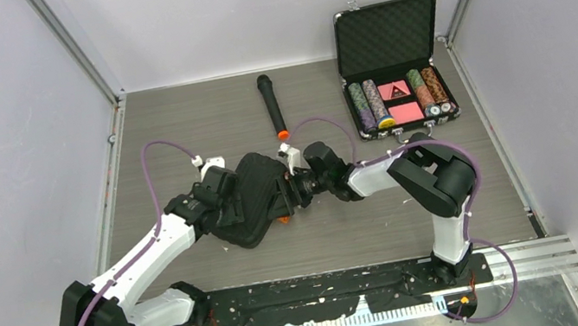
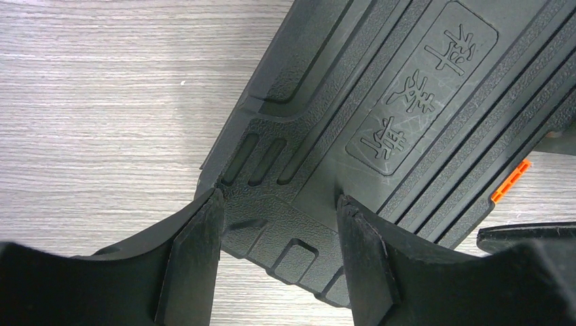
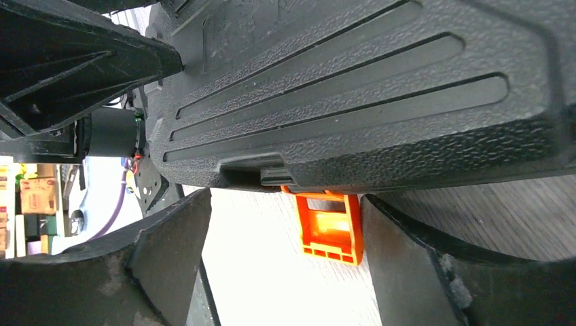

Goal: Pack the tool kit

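Bench: grey, wood-grained, walled on three sides.

Kit: near bench centre, a touch toward 7 o'clock, turned on a diagonal. Closed up, ribbed black shell facing upward. In the right wrist view, seems raised on the latch side, though hard to be sure.

Chip case: at 1 o'clock, well apart from the kit, standing open with chips inside. No part of the job.

Mic: at 12 o'clock, lying flat, orange end toward the kit, near but not touching.

Left hand: at the kit's 9 o'clock end, fingers part spread astride a corner of the shell, tips at its surface. Gripping, pressing or just resting there: cannot tell.

Right hand: at the kit's 3 o'clock side, released, fingers wide on either side of the latch and touching nothing.

Latch: orange, at the kit's 4 o'clock edge, hanging loose below the rim, not snapped home.

Judged far along: shell shut, none of its tools visible outside. Left to do, seemingly: flip the latch up and clip it, then let go.
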Controlling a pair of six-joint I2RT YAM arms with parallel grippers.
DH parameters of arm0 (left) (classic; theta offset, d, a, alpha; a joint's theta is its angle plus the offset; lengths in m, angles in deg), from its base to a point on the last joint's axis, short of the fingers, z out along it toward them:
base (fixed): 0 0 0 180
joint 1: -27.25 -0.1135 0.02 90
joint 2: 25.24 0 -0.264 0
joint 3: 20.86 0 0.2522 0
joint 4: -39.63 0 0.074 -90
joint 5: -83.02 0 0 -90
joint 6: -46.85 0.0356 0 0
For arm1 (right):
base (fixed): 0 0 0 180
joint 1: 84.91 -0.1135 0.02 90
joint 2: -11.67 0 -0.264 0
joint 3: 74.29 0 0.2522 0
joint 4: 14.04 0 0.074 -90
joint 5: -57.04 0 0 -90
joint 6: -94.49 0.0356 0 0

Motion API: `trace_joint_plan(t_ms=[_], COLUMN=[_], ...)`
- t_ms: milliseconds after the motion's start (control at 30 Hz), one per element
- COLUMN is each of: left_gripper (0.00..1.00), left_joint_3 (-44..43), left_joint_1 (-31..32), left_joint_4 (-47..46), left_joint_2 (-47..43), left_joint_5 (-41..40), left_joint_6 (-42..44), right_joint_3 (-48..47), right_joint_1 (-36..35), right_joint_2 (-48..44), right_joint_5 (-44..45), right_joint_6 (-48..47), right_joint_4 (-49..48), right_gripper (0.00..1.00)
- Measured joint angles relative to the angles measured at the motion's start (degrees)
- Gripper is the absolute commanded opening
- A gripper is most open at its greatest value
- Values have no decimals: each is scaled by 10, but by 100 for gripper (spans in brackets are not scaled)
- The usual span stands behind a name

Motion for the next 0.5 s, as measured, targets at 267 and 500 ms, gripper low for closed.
trace_joint_plan(t_ms=[267,500], left_gripper=[58,57], left_joint_3=[0,0], left_joint_1=[0,0], left_joint_4=[-6,-14], left_joint_2=[0,2], left_joint_5=[-1,-6], left_joint_6=[2,5], right_joint_3=[12,13], right_joint_1=[5,6], right_joint_2=[0,0], right_joint_5=[-4,-4], right_joint_6=[45,83], right_joint_4=[-8,14], right_gripper=[60,42])
